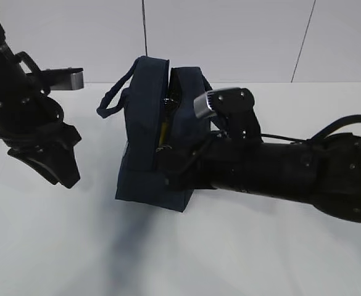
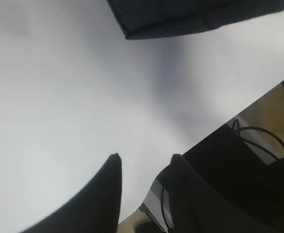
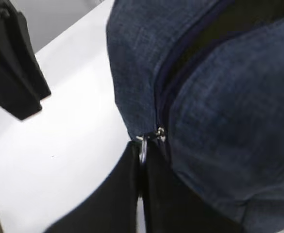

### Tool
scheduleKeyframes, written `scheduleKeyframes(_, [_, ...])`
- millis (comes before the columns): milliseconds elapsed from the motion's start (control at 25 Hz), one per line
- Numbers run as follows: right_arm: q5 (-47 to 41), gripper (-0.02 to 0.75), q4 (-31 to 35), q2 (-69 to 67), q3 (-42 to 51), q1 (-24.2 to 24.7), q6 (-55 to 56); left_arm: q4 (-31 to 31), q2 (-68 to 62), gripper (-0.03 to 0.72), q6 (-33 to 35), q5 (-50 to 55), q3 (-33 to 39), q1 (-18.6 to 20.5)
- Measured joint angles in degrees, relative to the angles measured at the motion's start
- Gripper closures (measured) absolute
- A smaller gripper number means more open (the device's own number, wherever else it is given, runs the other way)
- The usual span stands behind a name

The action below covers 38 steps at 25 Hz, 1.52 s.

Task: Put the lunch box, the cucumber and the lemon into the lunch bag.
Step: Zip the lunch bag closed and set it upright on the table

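The dark navy lunch bag [image 1: 148,139] stands on the white table, its top gaping. A thin strip of yellow, perhaps the lemon [image 1: 162,132], shows inside the gap. The lunch box and cucumber are hidden. My right gripper [image 1: 168,161] is at the bag's front end. In the right wrist view it [image 3: 142,148] is shut on the zipper's metal ring pull [image 3: 142,145]. My left gripper [image 1: 60,169] hangs open and empty to the left of the bag. In the left wrist view its fingers [image 2: 113,167] stand apart over bare table, and the bag's corner [image 2: 180,17] is at the top.
The white table [image 1: 75,246] reaches to a white wall behind. The table's front edge, with black gear and cables [image 2: 258,160] beyond it, shows in the left wrist view. The bag's loop handle [image 1: 109,102] sticks out to the left.
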<state>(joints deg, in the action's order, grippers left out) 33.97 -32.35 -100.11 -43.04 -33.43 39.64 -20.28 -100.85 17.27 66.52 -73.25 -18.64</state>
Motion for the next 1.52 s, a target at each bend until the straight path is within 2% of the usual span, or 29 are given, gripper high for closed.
scheduleKeyframes(320, [-9.7, 0.738, -4.4, 3.5, -6.8, 0.0, 0.1, 0.3, 0.2, 0.448, 1.1, -9.2, 3.0, -4.5])
scheduleKeyframes(720, [-15.6, 0.738, -7.4, 3.5, -13.5, 0.0, 0.1, 0.3, 0.3, 0.448, 2.3, -20.0, 7.8, -7.7])
scheduleKeyframes(1000, [-18.8, 0.738, -8.5, 3.5, -17.6, 0.0, 0.1, 0.3, 0.3, 0.448, 2.4, -26.6, 7.9, -10.6])
scheduleKeyframes(1240, [-19.7, 0.738, -8.7, 3.5, -17.6, 0.0, 0.1, 0.3, 0.3, 0.448, 2.5, -32.3, 7.9, -10.9])
scheduleKeyframes(1520, [-19.9, 0.738, -8.8, 3.5, -18.1, 0.0, 0.5, -0.5, 0.3, 0.458, 6.3, -36.8, 8.2, -12.8])
